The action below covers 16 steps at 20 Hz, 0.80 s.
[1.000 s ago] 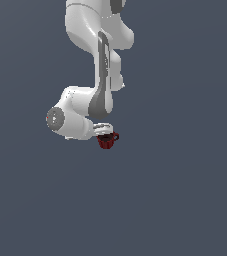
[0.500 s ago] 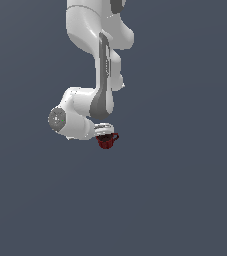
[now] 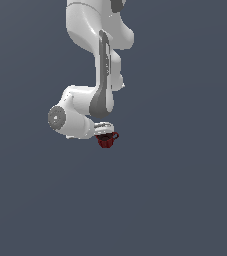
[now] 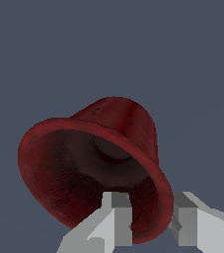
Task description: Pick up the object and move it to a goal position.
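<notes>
gripper [image 4: 145, 225] pinching rim of dark red mug [image 4: 91, 163], one finger inside, one outside, handle toward exterior view's right

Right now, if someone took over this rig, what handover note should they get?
Gripper: shut on the mug's rim, one finger inside the cup, the other outside the wall.
Mug: dark red, directly under the arm's wrist in the exterior view, handle toward that view's right.
Done: the mug is grasped.
Left: carry it to the goal position; no goal marker shows in either view.
</notes>
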Each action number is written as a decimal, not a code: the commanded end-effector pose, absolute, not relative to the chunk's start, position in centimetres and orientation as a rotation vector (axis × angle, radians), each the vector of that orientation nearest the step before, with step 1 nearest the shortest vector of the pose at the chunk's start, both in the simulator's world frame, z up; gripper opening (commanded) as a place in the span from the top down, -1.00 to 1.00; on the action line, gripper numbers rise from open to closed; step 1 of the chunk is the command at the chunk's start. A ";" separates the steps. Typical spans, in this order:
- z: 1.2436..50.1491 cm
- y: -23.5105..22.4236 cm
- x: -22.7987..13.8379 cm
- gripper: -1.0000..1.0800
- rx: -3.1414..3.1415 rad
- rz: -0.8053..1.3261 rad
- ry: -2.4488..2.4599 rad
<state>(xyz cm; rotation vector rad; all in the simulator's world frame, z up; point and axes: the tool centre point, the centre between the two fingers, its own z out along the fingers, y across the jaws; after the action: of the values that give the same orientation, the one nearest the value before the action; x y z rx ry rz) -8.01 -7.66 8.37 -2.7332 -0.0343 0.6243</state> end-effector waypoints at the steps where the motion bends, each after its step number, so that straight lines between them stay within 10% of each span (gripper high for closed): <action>1: 9.4 -7.6 -7.9 1.00 -2.735 0.620 -0.035; 16: 23.3 -7.2 -7.5 1.00 -2.736 0.621 -0.036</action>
<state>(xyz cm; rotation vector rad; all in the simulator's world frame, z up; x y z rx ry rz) -7.58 -7.23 21.40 -2.7348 -0.0348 0.6237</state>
